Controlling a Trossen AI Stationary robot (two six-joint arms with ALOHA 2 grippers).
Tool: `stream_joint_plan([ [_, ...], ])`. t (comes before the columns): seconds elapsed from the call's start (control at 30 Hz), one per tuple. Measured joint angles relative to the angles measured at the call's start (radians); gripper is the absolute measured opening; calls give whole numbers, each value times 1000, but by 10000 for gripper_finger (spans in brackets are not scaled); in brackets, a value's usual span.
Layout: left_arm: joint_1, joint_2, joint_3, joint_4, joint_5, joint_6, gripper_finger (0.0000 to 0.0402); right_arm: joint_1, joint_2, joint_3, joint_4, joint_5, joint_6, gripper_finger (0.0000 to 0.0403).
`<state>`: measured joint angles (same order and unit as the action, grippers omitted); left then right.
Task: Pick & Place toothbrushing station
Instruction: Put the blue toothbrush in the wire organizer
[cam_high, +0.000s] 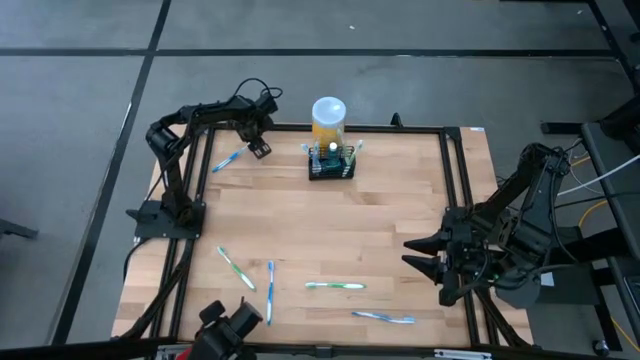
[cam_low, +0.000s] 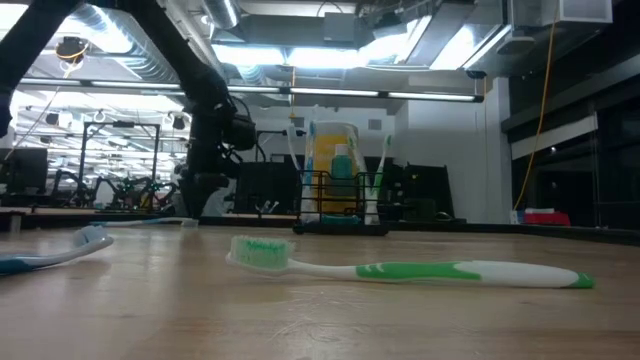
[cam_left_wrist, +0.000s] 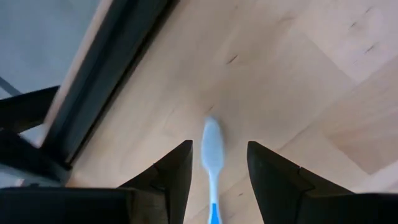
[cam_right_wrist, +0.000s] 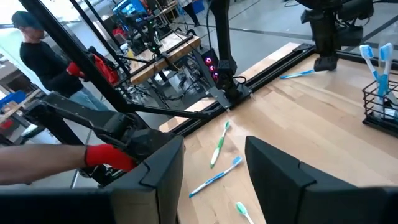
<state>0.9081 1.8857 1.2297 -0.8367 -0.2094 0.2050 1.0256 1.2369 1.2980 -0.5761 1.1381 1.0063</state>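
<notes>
Two arms worked the wooden surface (cam_high: 330, 225). The left gripper (cam_high: 260, 148) hovered near the far left corner, its jaws released and straddling a blue toothbrush (cam_left_wrist: 212, 163) lying flat there. The right gripper (cam_high: 425, 255) waited at the right edge, jaws parted and empty. The toothbrushing station (cam_high: 331, 163) stood at the middle of the far edge, upright brushes inside.
</notes>
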Motion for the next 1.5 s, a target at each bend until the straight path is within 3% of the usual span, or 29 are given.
stream_joint_plan([
  [0.3,0,59,3,1,24,10,142,0,0,0,124,40,-110,175],
  [0.4,-1,60,3,2,30,16,113,0,0,0,141,47,-128,170],
  [0.53,-2,57,2,-1,40,19,37,0,0,0,142,55,-132,161],
  [0.63,-3,49,0,0,52,19,37,0,0,0,147,56,-145,155],
  [0.77,-21,-12,10,10,97,6,37,0,0,0,187,61,-197,149],
  [0.9,-44,-162,47,80,248,-66,37,0,0,0,203,63,-238,143],
  [1.03,-86,-354,46,253,381,-189,37,10,0,0,203,97,-266,137],
  [1.13,-135,-481,9,460,408,-271,37,28,2,0,204,142,-293,133],
  [1.3,-209,-591,-98,728,321,-376,37,67,10,1,203,221,-317,132],
  [1.5,-389,-611,-281,1108,131,-387,37,112,12,1,207,304,-316,132],
])
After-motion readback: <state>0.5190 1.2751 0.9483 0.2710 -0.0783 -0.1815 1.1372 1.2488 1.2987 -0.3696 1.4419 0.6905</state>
